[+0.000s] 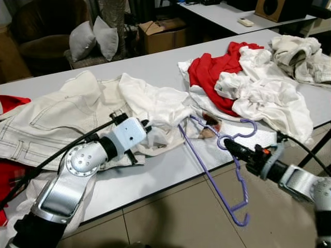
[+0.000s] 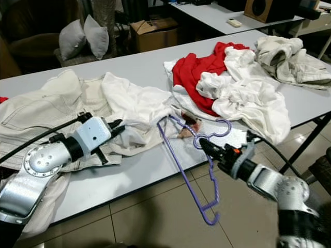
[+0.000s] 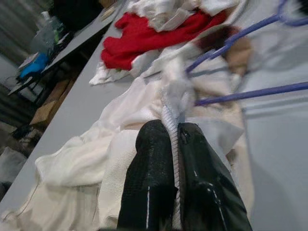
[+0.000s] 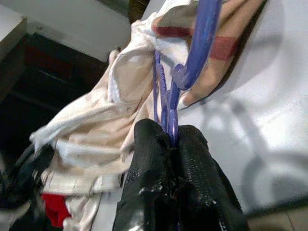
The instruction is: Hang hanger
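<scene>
At the left of the long grey table (image 1: 155,67) lies a cream denim garment with stitched seams (image 1: 46,121). Beside it the left gripper (image 1: 146,127) has its two black fingers pressed together on a fold of a crumpled white cloth (image 1: 155,106) — the left wrist view shows the fabric pinched between them. Just right of that cloth, the thin purple plastic hanger (image 1: 209,173) is held up above the table, its hook end near the clothes and its lower part hanging past the front edge over the tiled floor (image 1: 170,222). The right gripper (image 1: 227,145) is clamped on the hanger just below the hook. Behind it sits a heap of white garments (image 1: 264,90) over a red one (image 1: 212,72) — more pale clothing (image 1: 300,57) lies at the far right.
</scene>
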`<state>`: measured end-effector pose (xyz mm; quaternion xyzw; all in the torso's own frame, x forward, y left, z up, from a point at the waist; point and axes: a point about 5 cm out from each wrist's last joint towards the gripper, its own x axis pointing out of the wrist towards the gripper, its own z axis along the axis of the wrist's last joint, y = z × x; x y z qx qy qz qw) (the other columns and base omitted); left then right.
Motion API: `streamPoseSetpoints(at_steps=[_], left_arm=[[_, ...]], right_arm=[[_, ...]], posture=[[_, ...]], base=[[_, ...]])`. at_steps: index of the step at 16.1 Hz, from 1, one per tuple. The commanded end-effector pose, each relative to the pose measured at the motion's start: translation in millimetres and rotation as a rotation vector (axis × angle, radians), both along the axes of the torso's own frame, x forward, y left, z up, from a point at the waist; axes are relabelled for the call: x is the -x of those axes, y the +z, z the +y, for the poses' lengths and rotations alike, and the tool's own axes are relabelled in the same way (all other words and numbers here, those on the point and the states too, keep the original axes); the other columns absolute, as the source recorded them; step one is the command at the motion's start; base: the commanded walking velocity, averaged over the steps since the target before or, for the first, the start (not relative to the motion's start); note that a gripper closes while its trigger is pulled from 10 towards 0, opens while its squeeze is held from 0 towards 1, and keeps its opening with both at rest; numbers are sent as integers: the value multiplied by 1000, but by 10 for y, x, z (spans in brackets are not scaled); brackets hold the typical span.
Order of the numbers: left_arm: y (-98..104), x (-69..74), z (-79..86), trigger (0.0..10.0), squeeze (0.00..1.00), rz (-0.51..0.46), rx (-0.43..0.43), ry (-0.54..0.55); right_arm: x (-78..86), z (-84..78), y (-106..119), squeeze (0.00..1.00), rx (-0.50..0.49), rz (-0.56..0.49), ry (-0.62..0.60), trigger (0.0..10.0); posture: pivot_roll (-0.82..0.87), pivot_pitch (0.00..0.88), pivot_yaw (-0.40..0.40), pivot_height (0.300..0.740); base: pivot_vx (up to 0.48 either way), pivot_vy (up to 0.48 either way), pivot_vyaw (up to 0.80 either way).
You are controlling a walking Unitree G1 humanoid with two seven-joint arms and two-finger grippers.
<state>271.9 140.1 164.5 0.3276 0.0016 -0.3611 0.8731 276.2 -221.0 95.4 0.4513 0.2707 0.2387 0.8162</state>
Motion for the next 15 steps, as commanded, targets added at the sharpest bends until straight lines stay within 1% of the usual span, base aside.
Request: streamPoseSetpoints(at_steps=[1, 2, 3, 4, 5, 6, 7, 8, 9, 10, 12, 13, 14, 15], left_arm=[[59, 16, -76, 0, 0, -14, 2, -47], [45, 15, -91, 0, 0, -5, -2, -50], [-20, 13, -116, 0, 0, 35, -28, -50], [-62, 13, -130, 0, 0, 58, -42, -52], [-72, 13, -137, 0, 0, 64, -45, -54], [-68, -5, -206, 0, 0, 73, -48, -62], [-50, -19, -241, 0, 0, 70, -42, -62], [-36, -26, -260, 0, 0, 66, -40, -65], [12, -31, -337, 0, 0, 67, -8, -85], [35, -28, -360, 0, 0, 69, 15, -89], [128, 6, -455, 0, 0, 92, 113, -111], [181, 34, -509, 0, 0, 113, 170, -125], [205, 44, -516, 0, 0, 121, 192, -125], [227, 45, -505, 0, 0, 125, 211, -115]], right_arm=[[-78, 27, 35, 0, 11, 5, -24, 10000], [-117, 71, 55, 0, 1, -2, -25, 10000], [-238, 223, 123, 0, -2, -46, -21, 10000], [-341, 339, 181, 0, 18, -87, -34, 10000], [-386, 383, 207, 0, 28, -103, -46, 10000], [-541, 605, 402, 0, -67, -187, -80, 10000], [-580, 696, 479, 0, -111, -215, -92, 10000], [-602, 738, 508, 0, -128, -225, -112, 10000], [-658, 858, 594, 0, -210, -250, -175, 10000], [-678, 893, 615, 0, -240, -247, -203, 10000], [-766, 1035, 672, 0, -310, -256, -287, 10000], [-814, 1092, 717, 0, -394, -248, -340, 10000], [-836, 1120, 736, 0, -399, -251, -357, 10000], [-861, 1140, 744, 0, -381, -254, -378, 10000]], posture=[[-155, 0, 78, 740], [-155, 0, 78, 740], [-157, 0, 80, 740], [-157, 0, 82, 740], [-157, 0, 82, 740], [-151, 0, 84, 740], [-148, 0, 83, 740], [-143, 0, 80, 740], [-141, 0, 81, 740], [-140, 0, 84, 740], [-137, 0, 91, 740], [-132, 0, 89, 740], [-129, 0, 88, 740], [-127, 0, 86, 740]], base=[[0, 0, 0], [0, 0, 0], [0, 0, 0], [0, 0, 0], [0, 0, 0], [0, 0, 0], [0, 0, 0], [0, 0, 0], [0, 0, 0], [0, 0, 0], [0, 0, 0], [0, 0, 0], [0, 0, 0], [0, 0, 0]])
